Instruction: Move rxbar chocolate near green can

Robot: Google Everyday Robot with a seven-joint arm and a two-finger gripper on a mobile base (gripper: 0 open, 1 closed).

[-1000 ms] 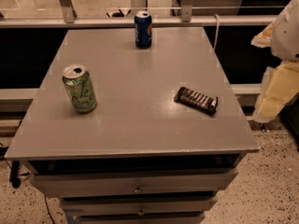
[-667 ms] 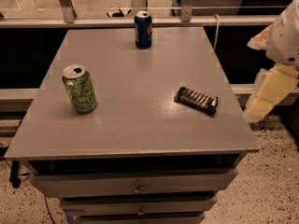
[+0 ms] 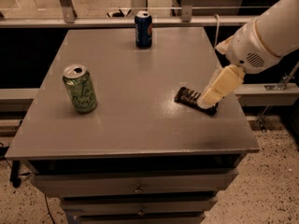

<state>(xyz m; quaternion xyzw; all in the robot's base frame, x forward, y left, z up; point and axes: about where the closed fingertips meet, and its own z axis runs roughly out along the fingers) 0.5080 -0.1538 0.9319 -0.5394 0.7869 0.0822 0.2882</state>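
While the desk (image 3: 140, 73) shows nothing yet moved into place, we judge the task barely begun. Lifting, carrying and setting down are all left to do. Its drawers (image 3: 138, 188), below the hand and toward the front, are shut, so whatever they hold is hidden. The hand (image 3: 206, 102), the cream tip of the white arm, hangs low at the desk's side edge. It is open, not clamped on anything. The green can (image 3: 80, 88) stands upright well apart from the hand, across the desk. The blue can (image 3: 143, 29) stands beyond the hand at the far edge. We cannot see into either can. The rxbar chocolate (image 3: 188, 97) lies flat right at the hand, one end hidden under its tip.
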